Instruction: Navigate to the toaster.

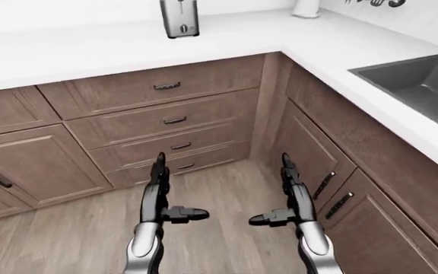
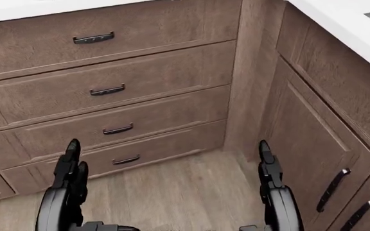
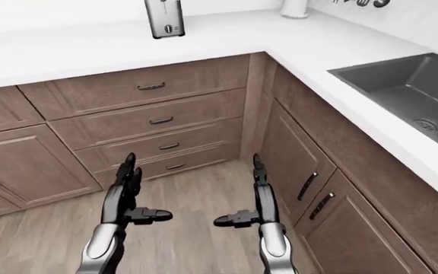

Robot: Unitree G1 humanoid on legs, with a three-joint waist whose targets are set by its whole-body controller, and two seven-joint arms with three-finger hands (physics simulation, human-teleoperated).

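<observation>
1. At the top centre of the left-eye view, the toaster stands on the white surface, cut off by the top edge of the frame. Judged from this, the approach is far from done; a long move towards the surface appears to remain.
2. Below the toaster, a stack of drawers fills the middle of the frame.
3. Left hand and right hand: both empty, fingers spread, thumbs pointing inwards, raised over the wooden floor, well apart from the toaster.
4. Sink, right edge of the frame: the visible part of the basin holds nothing.
5. Pale container, upper right of the surface: contents cannot be determined.
</observation>
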